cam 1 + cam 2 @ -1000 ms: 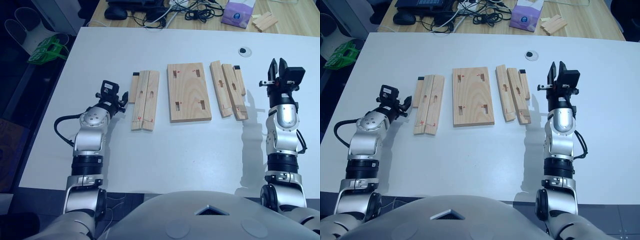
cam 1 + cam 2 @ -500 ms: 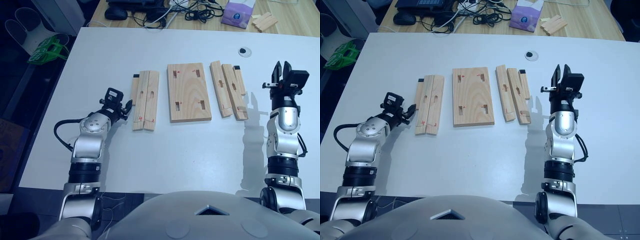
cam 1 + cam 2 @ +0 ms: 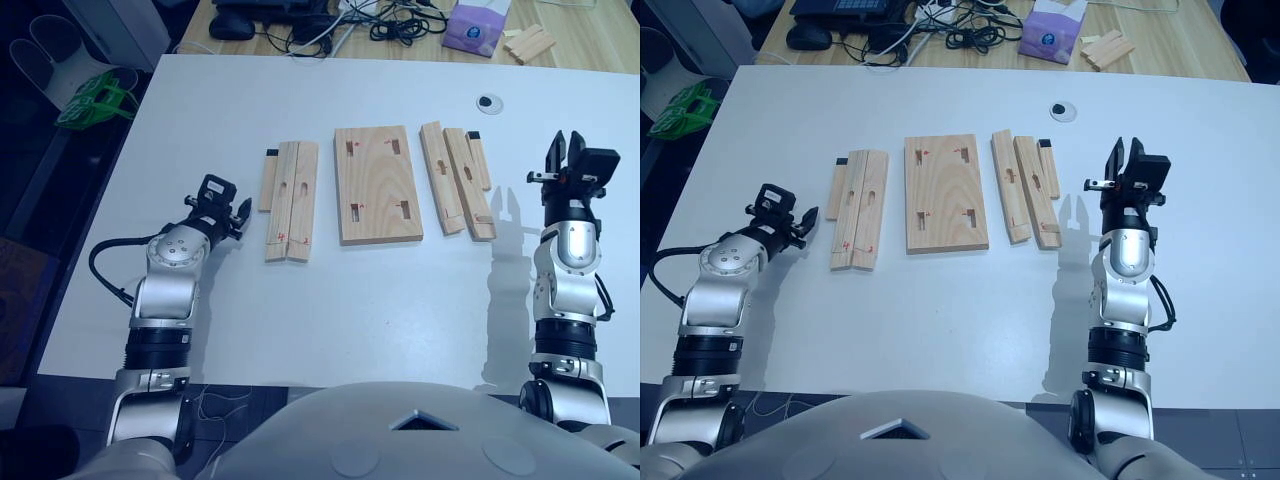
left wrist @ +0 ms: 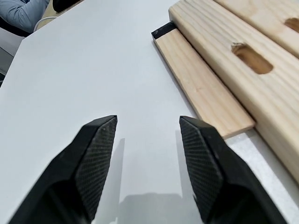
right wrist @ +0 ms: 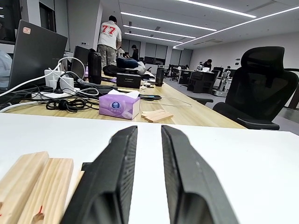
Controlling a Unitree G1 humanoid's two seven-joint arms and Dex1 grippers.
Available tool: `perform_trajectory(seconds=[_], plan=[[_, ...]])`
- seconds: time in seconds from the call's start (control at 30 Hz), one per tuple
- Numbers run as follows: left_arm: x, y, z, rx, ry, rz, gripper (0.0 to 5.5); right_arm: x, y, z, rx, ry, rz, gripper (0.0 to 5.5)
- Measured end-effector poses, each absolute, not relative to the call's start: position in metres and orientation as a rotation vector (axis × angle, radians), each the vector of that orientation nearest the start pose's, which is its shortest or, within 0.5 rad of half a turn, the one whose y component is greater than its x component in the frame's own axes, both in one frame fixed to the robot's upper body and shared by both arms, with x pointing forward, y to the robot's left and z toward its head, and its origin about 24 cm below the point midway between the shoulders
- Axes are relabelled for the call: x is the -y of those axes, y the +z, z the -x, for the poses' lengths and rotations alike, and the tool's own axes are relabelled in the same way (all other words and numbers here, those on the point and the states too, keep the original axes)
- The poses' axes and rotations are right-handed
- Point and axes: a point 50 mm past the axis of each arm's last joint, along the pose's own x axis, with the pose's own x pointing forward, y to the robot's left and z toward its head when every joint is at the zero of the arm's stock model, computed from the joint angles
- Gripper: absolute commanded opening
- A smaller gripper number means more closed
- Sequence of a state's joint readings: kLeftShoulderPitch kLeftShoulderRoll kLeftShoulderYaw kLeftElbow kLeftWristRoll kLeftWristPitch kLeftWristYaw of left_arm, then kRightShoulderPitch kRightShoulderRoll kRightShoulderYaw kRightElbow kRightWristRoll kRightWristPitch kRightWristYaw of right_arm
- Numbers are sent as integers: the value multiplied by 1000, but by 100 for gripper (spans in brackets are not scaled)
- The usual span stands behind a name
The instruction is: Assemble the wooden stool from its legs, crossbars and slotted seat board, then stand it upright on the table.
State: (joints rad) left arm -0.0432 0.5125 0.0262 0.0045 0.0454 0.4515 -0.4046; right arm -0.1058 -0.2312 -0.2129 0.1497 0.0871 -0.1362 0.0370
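- White table [image 3: 400, 290], cluttered office desks [image 3: 590, 45] behind.
- Left gripper [image 4: 147, 126] partly open, empty, low just beside the left bundle of legs and crossbars [image 3: 290, 200].
- Bundle's to the right of those jaws, long axis running away from me, so left arm's the closer one.
- Right gripper [image 3: 563, 145] raised, jaws barely parted, near the right bundle [image 3: 458, 180].
- Seat board [image 3: 378, 183] flat between the bundles, pale wood, four slots up.

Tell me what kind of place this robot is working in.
Likely an open-plan office or lab: a long wooden desk with a dark laptop, tangled cables and a purple tissue box, a black swivel office chair, and rows of ceiling strip lights.
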Motion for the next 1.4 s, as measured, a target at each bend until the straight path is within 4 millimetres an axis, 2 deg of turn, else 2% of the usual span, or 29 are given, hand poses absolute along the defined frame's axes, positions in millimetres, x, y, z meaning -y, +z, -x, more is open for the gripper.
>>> perform_trajectory(seconds=[0.13, 0.23, 0.6, 0.73, 0.87, 1.13, 1.27, 1.4], plan=[[-262, 38, -242, -564, -284, -501, 247, 243, 64, -264, 122, -181, 136, 96], [-260, 37, -240, -593, -311, -488, 247, 243, 64, -264, 122, -183, 135, 96], [-229, 36, -229, -619, -393, -393, 247, 248, 64, -262, 125, -223, 124, 96], [-217, 34, -225, -619, -386, -347, 247, 249, 64, -262, 123, -226, 123, 96], [-206, 30, -228, -607, -340, -299, 247, 249, 62, -263, 114, -227, 119, 96], [-208, 28, -230, -591, -286, -303, 376, 246, 61, -264, 115, -221, 110, 96], [-206, 23, -230, -625, -242, -173, 376, 245, 61, -265, 114, -223, 108, 96], [-198, 19, -245, -637, -186, -9, 376, 243, 61, -268, 116, -217, 104, 96]])
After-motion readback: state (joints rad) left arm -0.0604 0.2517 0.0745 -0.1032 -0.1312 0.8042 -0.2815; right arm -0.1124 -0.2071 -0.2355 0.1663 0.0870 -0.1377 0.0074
